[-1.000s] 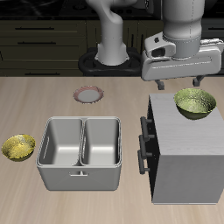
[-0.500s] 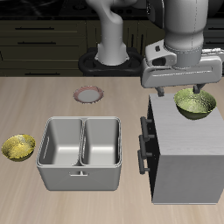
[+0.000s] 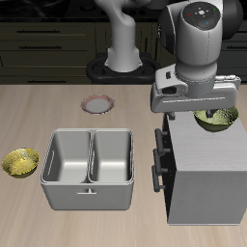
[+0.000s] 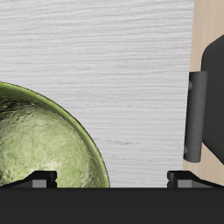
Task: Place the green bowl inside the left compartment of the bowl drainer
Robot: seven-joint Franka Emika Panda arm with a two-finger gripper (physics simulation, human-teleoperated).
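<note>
The green bowl (image 3: 217,118) sat on top of the big grey cabinet (image 3: 198,178), toward the cabinet's back edge, its rippled, shiny inside facing up. The end effector (image 3: 197,108) hung low over the cabinet top with its wide grey body covering part of the bowl in the exterior view. In the wrist view the green bowl (image 4: 44,144) filled one side of the frame, and the two dark fingertips (image 4: 40,178) showed well apart, one over the bowl's rim and the other over bare cabinet top (image 4: 114,61), so the end effector stood open and held nothing. Whether a fingertip touched the rim could not be told.

The bowl drainer (image 3: 90,170) stood on the counter (image 3: 39,111) near its front edge, beside the cabinet, its small handle on the front wall. Both bins showed only grey metal inside; the right compartment (image 3: 112,156) was the bin nearer the cabinet. A small yellow-gold bowl (image 3: 20,161) rested on the counter just beside the drainer's far side from the cabinet. A flat pinkish-rimmed plate (image 3: 97,104) lay farther back on the counter, well apart from the drainer. The cabinet's black handles (image 3: 157,159) faced the drainer.
</note>
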